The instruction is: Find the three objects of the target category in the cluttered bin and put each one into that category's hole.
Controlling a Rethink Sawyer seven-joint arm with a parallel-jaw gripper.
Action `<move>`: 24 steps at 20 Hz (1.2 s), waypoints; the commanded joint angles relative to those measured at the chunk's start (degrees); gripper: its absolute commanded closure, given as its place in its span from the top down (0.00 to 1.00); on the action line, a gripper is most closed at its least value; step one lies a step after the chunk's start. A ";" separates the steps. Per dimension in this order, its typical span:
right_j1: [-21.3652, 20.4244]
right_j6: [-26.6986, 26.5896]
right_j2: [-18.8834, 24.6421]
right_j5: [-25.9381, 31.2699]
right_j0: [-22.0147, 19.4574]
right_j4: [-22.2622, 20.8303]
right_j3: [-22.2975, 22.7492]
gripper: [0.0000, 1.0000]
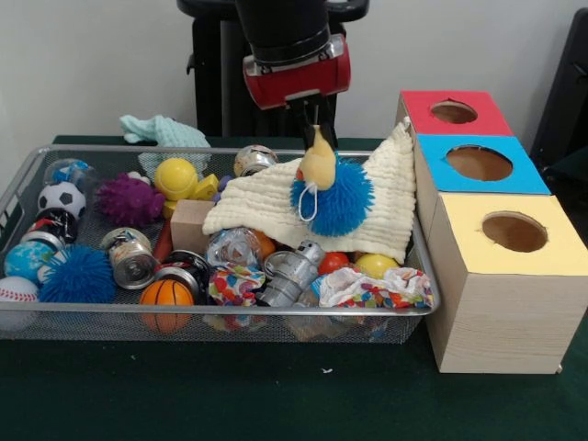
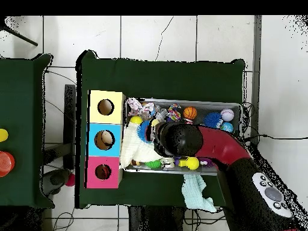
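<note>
The wire mesh bin lies on the green table, full of clutter; it also shows in the overhead view. My gripper comes down over the bin's right half and is shut on the top of a yellow plush toy. The toy's white cord loop hangs in front of a blue spiky ball. The wooden box stands right of the bin, its red-surrounded hole farthest back; that hole shows in the overhead view. No tiger toy shows. In the overhead view my arm hides the gripper.
A cream knitted cloth drapes over the bin's right half against the box. The blue-surrounded hole and the yellow-surrounded hole lie nearer the camera. The bin holds a purple spiky ball, a basketball, cans and a yellow ball. A mint cloth lies behind the bin.
</note>
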 commanded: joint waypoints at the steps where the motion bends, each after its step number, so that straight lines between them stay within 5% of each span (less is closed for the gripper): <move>1: 0.29 12.45 -5.27 -3.61 2.32 1.41 -0.43 0.00; 9: -0.81 9.79 -6.82 -8.57 3.05 -1.55 2.71 0.00; 17: -0.29 7.08 -8.79 -2.76 4.08 -1.57 5.37 0.00; 24: -1.85 11.15 -10.63 -8.63 6.34 -0.62 10.12 0.00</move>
